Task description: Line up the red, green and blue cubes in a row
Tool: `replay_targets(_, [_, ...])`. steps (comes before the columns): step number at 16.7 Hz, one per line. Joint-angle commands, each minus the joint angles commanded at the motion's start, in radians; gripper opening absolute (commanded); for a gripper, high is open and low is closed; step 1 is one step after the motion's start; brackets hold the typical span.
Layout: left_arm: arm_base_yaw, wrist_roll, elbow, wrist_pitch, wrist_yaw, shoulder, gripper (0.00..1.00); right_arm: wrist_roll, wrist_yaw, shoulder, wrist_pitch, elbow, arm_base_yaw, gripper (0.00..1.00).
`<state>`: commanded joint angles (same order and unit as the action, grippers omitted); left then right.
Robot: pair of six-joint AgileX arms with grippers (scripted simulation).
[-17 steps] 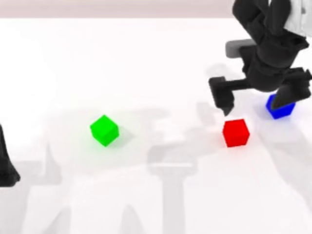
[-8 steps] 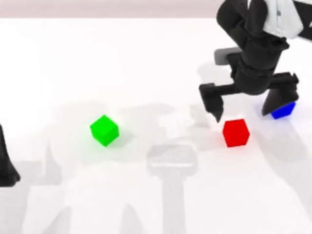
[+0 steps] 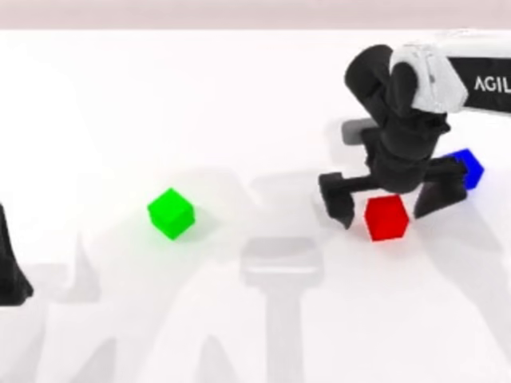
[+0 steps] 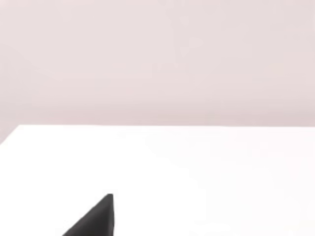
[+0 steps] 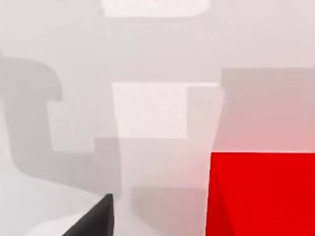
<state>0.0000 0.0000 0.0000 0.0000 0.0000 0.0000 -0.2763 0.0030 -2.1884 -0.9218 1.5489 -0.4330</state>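
On the white table, the right gripper hangs wide open over the red cube; blue cube just right, green cube far left. The left arm sits parked at the left edge.

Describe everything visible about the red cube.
The red cube is a small, plain, solid bright-red block with flat matte faces, resting flat on the white table toward the top view's right. The right pincer straddles it, open, one finger on each side; contact cannot be judged. In the right wrist view it looms close.
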Motion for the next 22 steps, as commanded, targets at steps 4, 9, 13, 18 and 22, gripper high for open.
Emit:
replay_targets(4, [0.0,0.0,0.0,0.0,0.0,0.0,1.0,-0.002,0.0,-0.026,0.057,-0.04,-0.002,1.0])
replay_targets(9, [0.0,0.0,0.0,0.0,0.0,0.0,1.0,-0.002,0.0,-0.026,0.057,-0.04,-0.002,0.77])
replay_targets(13, [0.0,0.0,0.0,0.0,0.0,0.0,1.0,-0.002,0.0,-0.026,0.057,-0.04,-0.002,0.47])
replay_targets(18, [0.0,0.0,0.0,0.0,0.0,0.0,1.0,-0.002,0.0,-0.026,0.057,-0.04,-0.002,0.1])
replay_targets(22, [0.0,0.0,0.0,0.0,0.0,0.0,1.0,-0.002,0.0,-0.026,0.057,-0.04,-0.002,0.0])
